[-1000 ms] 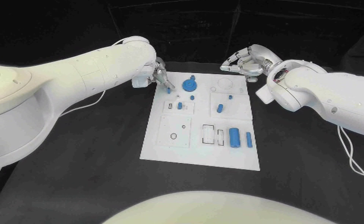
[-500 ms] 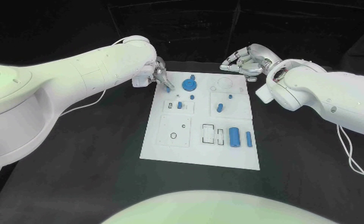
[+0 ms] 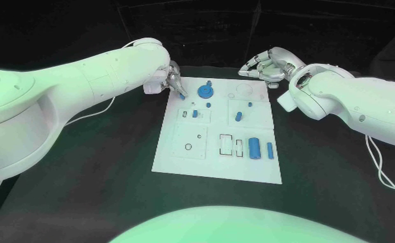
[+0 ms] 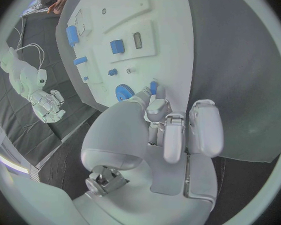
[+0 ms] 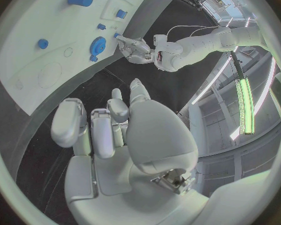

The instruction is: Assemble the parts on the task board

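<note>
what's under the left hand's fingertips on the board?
The left hand is at the task board's far left corner, fingers curled over a small blue part. Only that part's top shows; whether it sits in a slot is covered by the fingers.

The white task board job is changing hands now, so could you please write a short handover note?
Left hand: over the white task board's far left corner, fingers pinching a small blue peg.
Right hand: off the far right corner, fingers curled, holding nothing.
On the board: round blue gear, blue cylinder, other small blue parts.
Left: place the peg, continue assembly.
</note>
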`<control>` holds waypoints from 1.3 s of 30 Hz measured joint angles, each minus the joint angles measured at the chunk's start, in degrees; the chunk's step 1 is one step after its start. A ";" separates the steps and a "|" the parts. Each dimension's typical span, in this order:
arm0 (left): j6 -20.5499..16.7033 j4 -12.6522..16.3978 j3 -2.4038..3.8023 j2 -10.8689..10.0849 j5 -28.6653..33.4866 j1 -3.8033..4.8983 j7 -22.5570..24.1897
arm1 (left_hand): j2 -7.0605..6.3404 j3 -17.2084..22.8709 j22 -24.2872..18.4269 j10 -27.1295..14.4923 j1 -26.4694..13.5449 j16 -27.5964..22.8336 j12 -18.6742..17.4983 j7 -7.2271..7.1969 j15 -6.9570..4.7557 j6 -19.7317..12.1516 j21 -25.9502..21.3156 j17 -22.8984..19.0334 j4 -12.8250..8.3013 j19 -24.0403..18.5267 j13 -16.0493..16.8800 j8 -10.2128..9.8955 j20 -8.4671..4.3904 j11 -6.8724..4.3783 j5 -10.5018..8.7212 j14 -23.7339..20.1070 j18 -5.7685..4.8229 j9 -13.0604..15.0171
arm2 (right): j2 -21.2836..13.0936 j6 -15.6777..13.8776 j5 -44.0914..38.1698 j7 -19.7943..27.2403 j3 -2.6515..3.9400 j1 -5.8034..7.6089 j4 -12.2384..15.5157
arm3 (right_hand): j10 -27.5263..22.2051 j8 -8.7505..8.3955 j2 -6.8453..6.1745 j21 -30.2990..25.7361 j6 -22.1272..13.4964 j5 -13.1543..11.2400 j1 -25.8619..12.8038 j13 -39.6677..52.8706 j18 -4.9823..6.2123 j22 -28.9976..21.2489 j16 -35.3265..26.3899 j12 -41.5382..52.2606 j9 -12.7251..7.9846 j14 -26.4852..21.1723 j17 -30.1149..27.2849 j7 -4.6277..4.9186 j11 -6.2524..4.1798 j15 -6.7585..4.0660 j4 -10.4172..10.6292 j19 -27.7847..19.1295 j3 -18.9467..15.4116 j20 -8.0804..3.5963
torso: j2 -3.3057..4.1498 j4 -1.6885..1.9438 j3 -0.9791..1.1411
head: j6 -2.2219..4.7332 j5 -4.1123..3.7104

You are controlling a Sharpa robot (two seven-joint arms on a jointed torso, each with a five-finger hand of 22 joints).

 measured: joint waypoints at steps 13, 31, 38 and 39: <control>-2.63 5.33 -0.04 -4.53 1.43 0.01 1.43 | -4.97 14.26 0.51 0.43 -8.33 0.00 0.30 0.29 0.00 0.28 0.00 0.00 -3.68 0.00 0.45 2.91 0.00 0.39 3.27 0.00 0.00 1.39 | -0.38 0.07 0.00 0.02 0.00 0.00 0.14 | 0.00 0.00 0.22 0.00 0.00 0.20 0.22 0.00 0.00 0.05 0.00 0.00 -0.01 0.00 -0.01 0.00 0.00 0.00 0.00 0.00 0.00 0.00 | -0.11 0.18 0.03 | 0.02 -0.04; -10.98 22.10 -0.15 -14.40 2.62 -0.09 4.11 | -7.90 16.74 0.82 2.18 -9.92 0.00 1.09 -0.50 0.00 1.35 0.00 0.00 -5.54 0.00 1.53 4.94 0.00 -0.13 6.65 0.00 0.00 2.33 | -0.90 0.08 0.01 0.02 0.00 0.00 0.21 | 0.00 0.00 0.22 0.00 0.00 0.71 0.22 -0.01 0.00 0.04 0.00 0.00 0.03 0.00 -0.02 0.00 0.00 0.00 -0.02 0.00 -0.30 0.00 | -0.10 0.20 -0.03 | -0.19 0.51; -12.62 25.25 -0.32 -15.79 2.47 -0.91 4.48 | -8.09 16.75 0.88 2.18 -10.05 0.00 1.12 -0.52 0.00 1.36 0.00 0.00 -5.56 0.00 1.28 5.06 0.00 -0.13 7.05 0.00 0.00 2.36 | -0.95 0.08 0.01 0.02 0.00 -0.01 0.21 | 0.00 0.00 0.22 0.00 0.00 0.71 0.22 -0.01 0.00 0.03 0.00 0.00 0.03 0.00 -0.02 0.00 0.00 0.00 0.13 0.00 -0.45 0.00 | -0.04 0.14 -0.03 | -0.31 0.65; -12.79 25.52 -0.38 -15.89 2.38 -0.99 4.51 | -8.12 16.75 0.88 2.18 -10.08 0.00 1.12 -0.52 0.00 1.36 0.00 0.00 -5.56 0.00 1.19 5.06 0.00 -0.13 7.05 0.00 0.00 2.38 | -0.96 0.08 0.01 0.02 0.00 -0.01 0.21 | 0.00 0.00 0.22 0.00 0.00 0.71 0.22 -0.01 0.00 0.03 0.00 0.00 0.03 0.00 -0.02 0.00 0.00 0.00 0.13 0.00 -0.45 0.00 | -0.04 0.13 -0.03 | -0.31 0.65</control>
